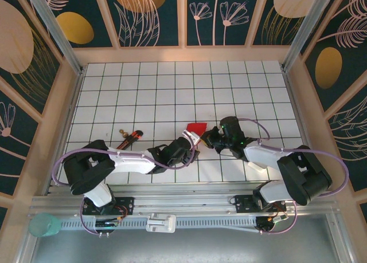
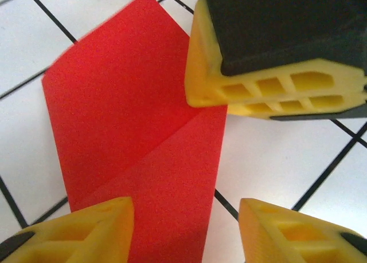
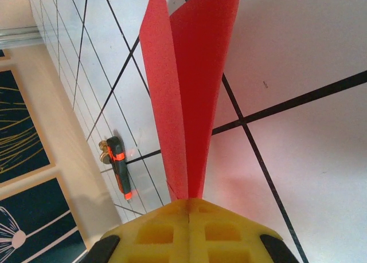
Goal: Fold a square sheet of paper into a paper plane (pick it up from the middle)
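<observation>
The square sheet of paper [image 1: 196, 128] is now a creased, folded red shape near the table's middle. My right gripper [image 1: 210, 138] is shut on one end of it. In the right wrist view the two red flaps [image 3: 189, 74] rise out of the closed yellow fingertips [image 3: 189, 202] and spread apart further up. My left gripper [image 1: 192, 142] is just left of it, open. Its yellow fingers stand apart at the bottom of the left wrist view [image 2: 184, 208], and the paper [image 2: 132, 108] with its diagonal crease lies past them. The right gripper's fingers [image 2: 269, 85] pinch the paper's far right edge there.
A black and orange tool [image 1: 129, 138] with a brass-coloured tip lies on the white grid table [image 1: 172, 91] to the left, also seen in the right wrist view [image 3: 117, 165]. Wooden walls ring the table. A teal cup [image 1: 46, 224] sits by the front rail.
</observation>
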Available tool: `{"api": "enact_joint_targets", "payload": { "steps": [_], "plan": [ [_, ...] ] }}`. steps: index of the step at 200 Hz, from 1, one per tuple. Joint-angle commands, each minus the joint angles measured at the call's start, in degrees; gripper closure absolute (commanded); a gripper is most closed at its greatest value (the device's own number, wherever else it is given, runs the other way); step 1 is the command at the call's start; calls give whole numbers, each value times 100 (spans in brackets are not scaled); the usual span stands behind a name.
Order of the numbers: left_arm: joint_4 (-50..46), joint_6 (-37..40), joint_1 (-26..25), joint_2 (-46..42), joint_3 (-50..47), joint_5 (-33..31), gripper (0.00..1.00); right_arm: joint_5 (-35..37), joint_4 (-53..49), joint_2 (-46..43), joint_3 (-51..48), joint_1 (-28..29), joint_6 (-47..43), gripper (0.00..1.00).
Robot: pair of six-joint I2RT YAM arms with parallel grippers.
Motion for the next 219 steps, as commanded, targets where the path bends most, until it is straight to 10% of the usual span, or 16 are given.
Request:
{"api": "enact_joint_targets", "payload": {
  "steps": [1,115,219],
  "plan": [
    [-62,238,-20,67,187,-334,53,71,29,-6,-80,60,89,100],
    [-145,88,-20,307,337,-117,83,132,156,57,-164,111,96,100],
    [-155,-860,75,668,558,679,99,439,-661,-1069,-432,-625,-645,77]
  ]
}}
